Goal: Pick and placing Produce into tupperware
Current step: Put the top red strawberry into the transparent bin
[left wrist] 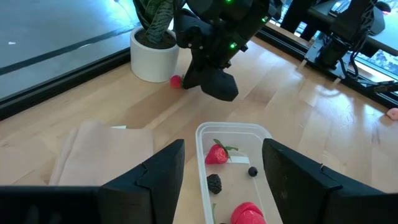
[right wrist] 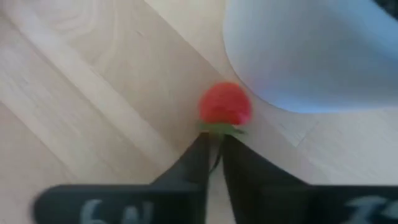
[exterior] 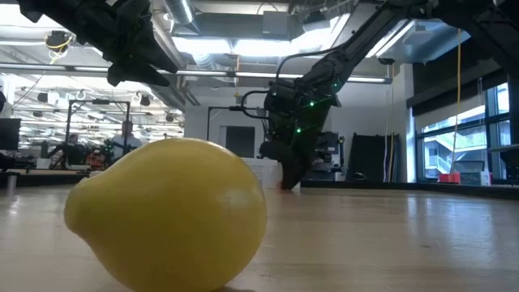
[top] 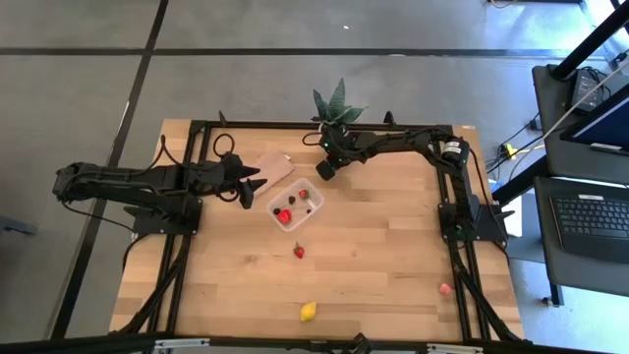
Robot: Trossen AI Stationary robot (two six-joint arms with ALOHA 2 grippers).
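My right gripper (right wrist: 211,158), jaws nearly closed, reaches a red berry (right wrist: 225,104) beside the plant pot (right wrist: 311,56); I need only close them. Left gripper (left wrist: 221,171), jaws spread, hovers over the pink cloth.

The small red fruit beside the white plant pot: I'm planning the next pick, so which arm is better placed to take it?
Right. The right gripper has its nearly closed fingers just short of the red fruit by the pot. The left gripper hangs open beside the tupperware.
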